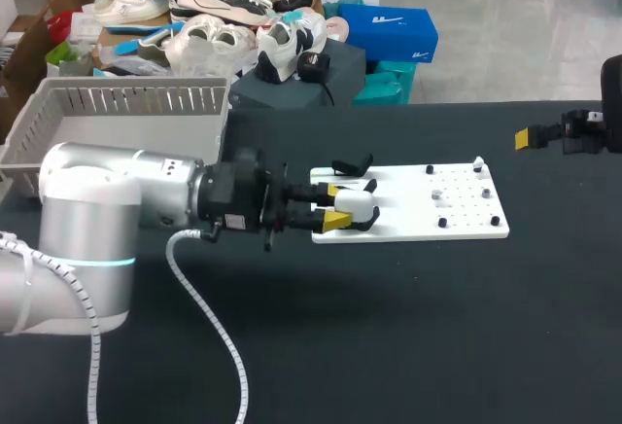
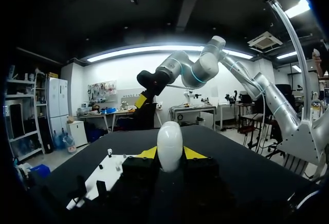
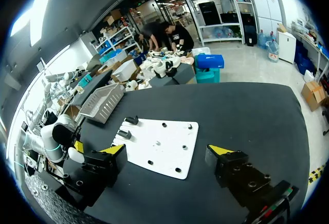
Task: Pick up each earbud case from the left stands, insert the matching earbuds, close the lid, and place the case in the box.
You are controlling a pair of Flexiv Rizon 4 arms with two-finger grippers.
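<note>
Left wrist view shows the left tool (image 2: 170, 156) closed on a white earbud case (image 2: 170, 143), which stands upright between its yellow tips. In the head view this case is at the left end of the white stand board (image 1: 457, 222), just beside the black stands (image 1: 352, 164). Farther right, the right tool (image 3: 168, 151) is wide open and holds nothing. The grey box (image 1: 136, 101) sits at the far left of the tabletop (image 1: 389, 327).
</note>
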